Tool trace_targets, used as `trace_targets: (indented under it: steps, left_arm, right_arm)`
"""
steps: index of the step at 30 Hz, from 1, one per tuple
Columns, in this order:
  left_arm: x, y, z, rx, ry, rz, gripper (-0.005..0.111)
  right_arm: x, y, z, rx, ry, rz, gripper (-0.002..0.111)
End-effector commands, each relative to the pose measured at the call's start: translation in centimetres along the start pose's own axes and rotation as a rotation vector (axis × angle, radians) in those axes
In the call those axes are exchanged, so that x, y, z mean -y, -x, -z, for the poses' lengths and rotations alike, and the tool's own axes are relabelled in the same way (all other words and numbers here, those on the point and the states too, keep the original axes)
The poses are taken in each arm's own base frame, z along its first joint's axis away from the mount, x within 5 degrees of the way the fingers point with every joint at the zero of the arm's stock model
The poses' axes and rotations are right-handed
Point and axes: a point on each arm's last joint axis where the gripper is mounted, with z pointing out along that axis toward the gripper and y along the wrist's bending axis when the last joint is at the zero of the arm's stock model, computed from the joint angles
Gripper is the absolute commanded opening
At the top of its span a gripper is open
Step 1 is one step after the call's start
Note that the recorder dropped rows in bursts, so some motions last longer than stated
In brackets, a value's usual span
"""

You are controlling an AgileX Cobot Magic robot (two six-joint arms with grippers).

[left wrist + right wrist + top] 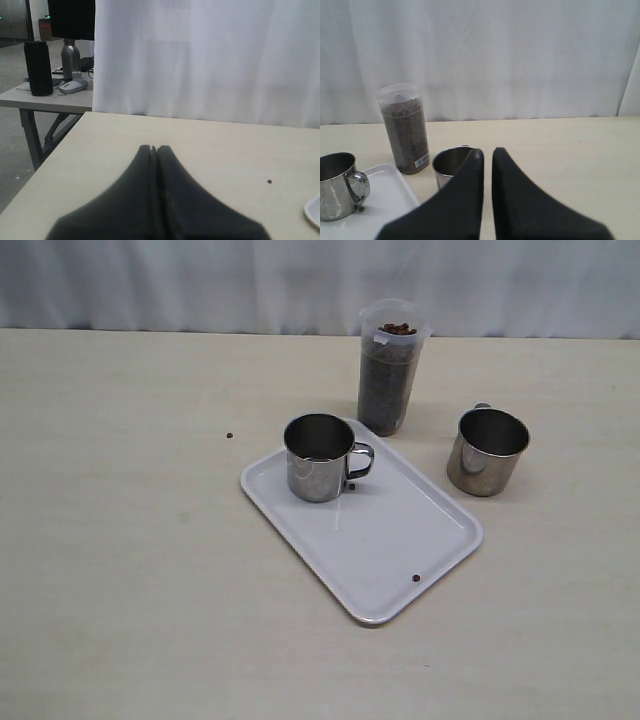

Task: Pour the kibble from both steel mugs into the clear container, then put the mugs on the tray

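Kibble (398,329) is held in the clear container (388,380). One emptied steel mug (318,458) is stowed at the tray's (400,540) far corner, while the other mug (487,451) is left beside it. The left gripper (154,148) is pressed shut and the right gripper (487,150) is nearly shut.

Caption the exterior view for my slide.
One mug on the tray, the other mug beside it, kibble-filled container behind.

Right pincer (487,150) blocks much of one steel mug (451,167) in the right wrist view, whose edge crops the other mug (337,185) and the tray (385,200). The left wrist view catches only a tray corner (314,212).
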Motion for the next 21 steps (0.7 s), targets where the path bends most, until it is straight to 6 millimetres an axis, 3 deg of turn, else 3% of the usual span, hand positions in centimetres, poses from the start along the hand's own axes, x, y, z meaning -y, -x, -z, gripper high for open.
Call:
trace_targets:
  steps: [1,16,21]
  left_arm:
    - [-0.01,-0.06,0.0,0.004,0.0,0.028,0.0]
    - [-0.06,-0.51,0.01,-0.046,0.004,-0.013,0.0]
    - [0.37,-0.52,0.03,-0.046,-0.077,-0.048,0.0]
  right_arm:
    - [-0.02,-0.05,0.01,0.001,0.003,0.005,0.005]
    - [-0.02,-0.05,0.01,0.001,0.003,0.005,0.005]
    - [-0.05,-0.06,0.01,0.001,0.007,-0.019,0.005]
